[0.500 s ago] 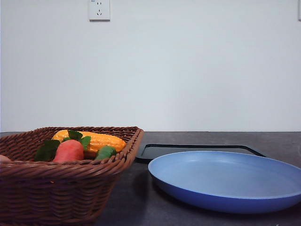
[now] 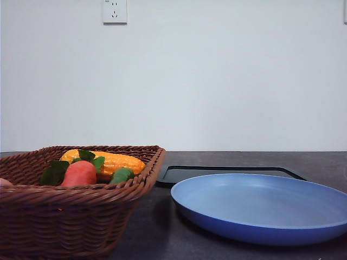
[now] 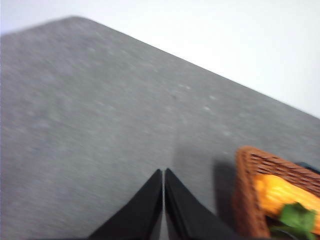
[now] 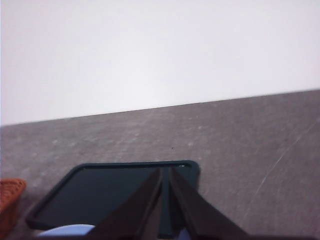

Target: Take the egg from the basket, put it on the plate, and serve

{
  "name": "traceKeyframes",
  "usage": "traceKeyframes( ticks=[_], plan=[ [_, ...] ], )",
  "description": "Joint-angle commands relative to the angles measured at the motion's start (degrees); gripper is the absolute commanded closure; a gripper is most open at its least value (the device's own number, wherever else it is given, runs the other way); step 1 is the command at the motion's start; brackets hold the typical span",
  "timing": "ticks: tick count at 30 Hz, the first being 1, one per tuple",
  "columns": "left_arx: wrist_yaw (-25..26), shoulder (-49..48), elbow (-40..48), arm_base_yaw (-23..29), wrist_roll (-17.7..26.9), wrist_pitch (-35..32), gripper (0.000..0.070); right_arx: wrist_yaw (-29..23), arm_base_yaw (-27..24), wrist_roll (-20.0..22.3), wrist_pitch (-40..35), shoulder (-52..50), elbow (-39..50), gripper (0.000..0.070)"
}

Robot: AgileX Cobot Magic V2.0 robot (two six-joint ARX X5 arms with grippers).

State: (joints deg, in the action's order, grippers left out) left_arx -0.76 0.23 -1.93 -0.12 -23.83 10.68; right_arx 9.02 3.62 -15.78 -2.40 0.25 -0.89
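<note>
Dark grey speckled worktop (image 2: 162, 233) runs back to a plain white wall (image 2: 217, 81) with a socket (image 2: 114, 11) high up. Brown wicker basket (image 2: 65, 216) sits on the left in the front view, its corner also in the left wrist view. Blue plate (image 2: 260, 208) lies to its right, close but apart from it, nothing on it. Black tray (image 2: 227, 172) lies flat just behind the plate; in the right wrist view its near edge meets a pale blue sliver, the plate rim. Inside the basket: yellow corn cob (image 2: 111, 161) toward the back, orange-red vegetable with green leaves (image 2: 79, 173) in front of it, small green item (image 2: 122, 175) beside that. Egg (image 2: 4, 183) is probably the pale pinkish bump at the far left edge behind the basket's front rim, mostly cut off. Left hand (image 3: 163, 172) hangs above bare worktop beside the basket, fingers pressed together, gripping nothing. Right hand (image 4: 166, 171) hangs in front of the tray, fingers almost meeting, gripping nothing.
</note>
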Motion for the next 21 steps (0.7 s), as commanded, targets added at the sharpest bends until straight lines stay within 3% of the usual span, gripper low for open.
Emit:
traceKeyframes(
  ticks=[1, 10, 21],
  plan=[
    [2.3, 0.0, 0.4, 0.1, -2.4, 0.2, 0.07, 0.0, 0.0, -5.4, 0.8, 0.0, -0.3, 0.07],
    [5.6, 5.1, -7.6, 0.1, -2.5, 6.3, 0.07, -2.2, 0.0, -6.7, 13.4, 3.3, -8.4, 0.07],
    [16.0, 23.7, -21.0, 0.0, -0.6, 6.7, 0.07, -1.0, 0.0, -3.6, 22.0, 21.5, -24.5, 0.07]
  ],
)
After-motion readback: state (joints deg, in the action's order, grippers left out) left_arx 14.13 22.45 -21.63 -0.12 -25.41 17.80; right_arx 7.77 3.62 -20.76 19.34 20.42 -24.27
